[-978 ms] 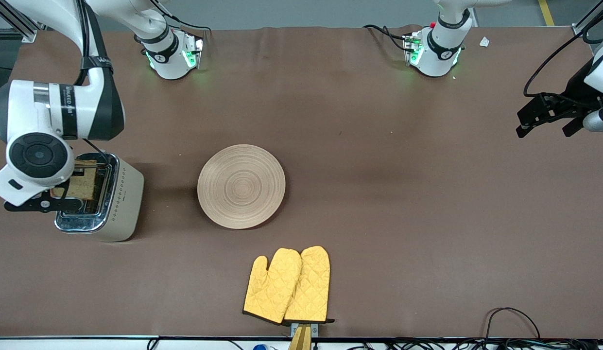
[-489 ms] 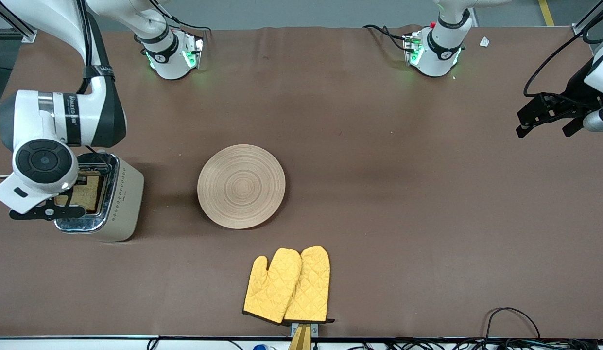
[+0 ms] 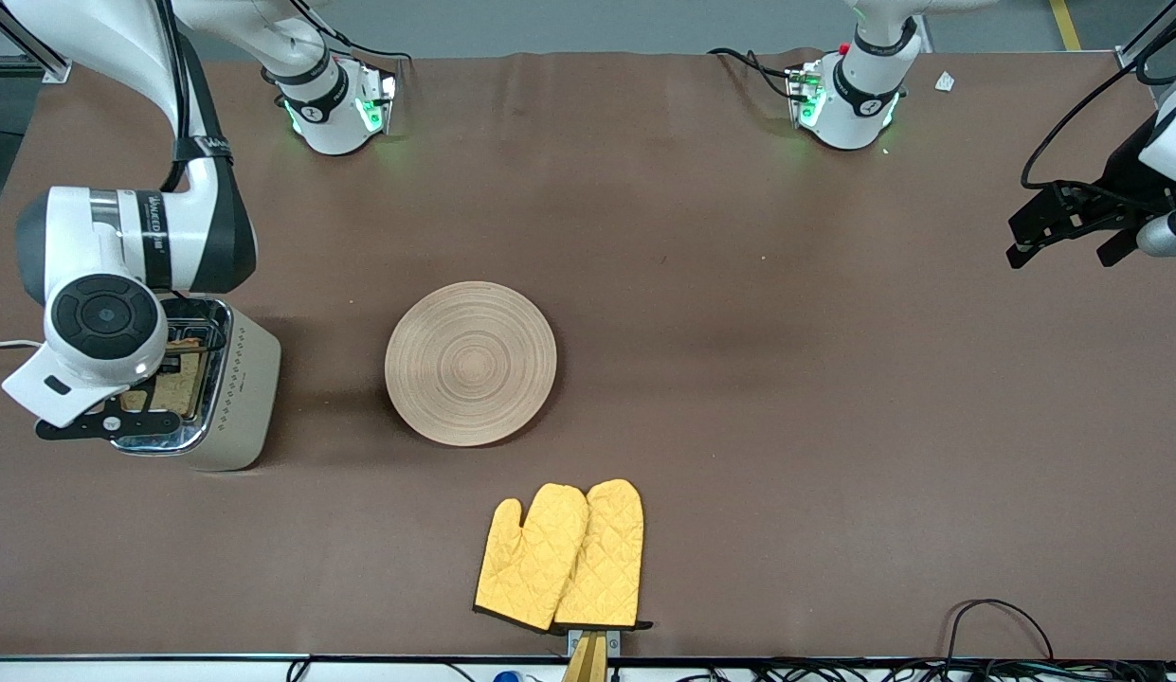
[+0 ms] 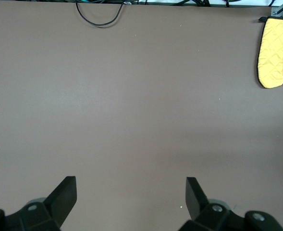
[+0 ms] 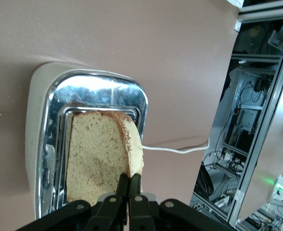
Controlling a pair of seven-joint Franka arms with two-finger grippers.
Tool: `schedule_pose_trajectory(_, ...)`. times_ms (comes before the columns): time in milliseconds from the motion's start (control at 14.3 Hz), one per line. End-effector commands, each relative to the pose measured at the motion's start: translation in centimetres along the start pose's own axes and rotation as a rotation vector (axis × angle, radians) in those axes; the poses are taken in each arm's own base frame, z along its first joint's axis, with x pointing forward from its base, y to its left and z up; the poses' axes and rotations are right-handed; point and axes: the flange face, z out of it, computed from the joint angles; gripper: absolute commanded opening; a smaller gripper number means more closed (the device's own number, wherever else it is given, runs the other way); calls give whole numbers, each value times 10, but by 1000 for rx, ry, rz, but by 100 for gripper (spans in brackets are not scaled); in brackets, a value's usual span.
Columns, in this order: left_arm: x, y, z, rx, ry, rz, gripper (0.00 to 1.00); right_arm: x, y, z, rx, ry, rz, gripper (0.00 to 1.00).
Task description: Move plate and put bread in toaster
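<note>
The right gripper (image 5: 128,185), pinching the bread (image 5: 103,154), now sits lower over the toaster (image 3: 232,388); the left gripper (image 4: 131,202) waits open.

White arms with black joint bands and green-lit bases at upper frame; black hand (image 3: 99,423) fingers, trailing black cables

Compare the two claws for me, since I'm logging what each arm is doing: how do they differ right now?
The right claw is shut on the bread, pinching its edge; the left claw is open and holds nothing. The right claw is over the toaster, with the slice at the chrome top; the left claw waits over bare table at the left arm's end. Both have black fingers.
</note>
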Motion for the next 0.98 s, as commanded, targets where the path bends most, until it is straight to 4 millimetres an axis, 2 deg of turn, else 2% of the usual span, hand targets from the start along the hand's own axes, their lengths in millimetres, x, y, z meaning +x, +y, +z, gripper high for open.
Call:
schedule_pose_trajectory(0, 1, -2, -4, -9, 2, 10, 100, -3, -11, 21, -10, 18, -20, 0)
schedule_pose_trajectory(210, 1, -2, -4, -9, 2, 9, 100, -6, 1, 35, 36, -16, 14, 0)
schedule_pose_trajectory(279, 1, -2, -4, -10, 2, 10, 100, -11, 7, 45, 122, -58, 45, 3)
schedule_pose_trajectory(349, 1, -2, -4, -10, 2, 10, 100, -17, 17, 58, 224, -107, 94, 29)
schedule_pose_trajectory(419, 1, -2, -4, -9, 2, 9, 100, -22, 34, 74, 334, -141, 158, 87)
schedule_pose_trajectory(489, 1, -2, -4, -10, 2, 10, 100, -24, 43, 84, 417, -159, 208, 100)
schedule_pose_trajectory(559, 1, -2, -4, -9, 2, 10, 100, -26, 49, 86, 476, -164, 240, 100)
schedule_pose_trajectory(699, 1, -2, -4, -10, 2, 9, 100, -22, 76, 67, 490, -112, 281, 100)
schedule_pose_trajectory(838, 1, -2, -4, -10, 2, 9, 100, -28, 113, 34, 507, -77, 323, 100)
schedule_pose_trajectory(908, 1, -2, -4, -10, 2, 10, 100, -35, 127, 5, 537, -51, 337, 100)
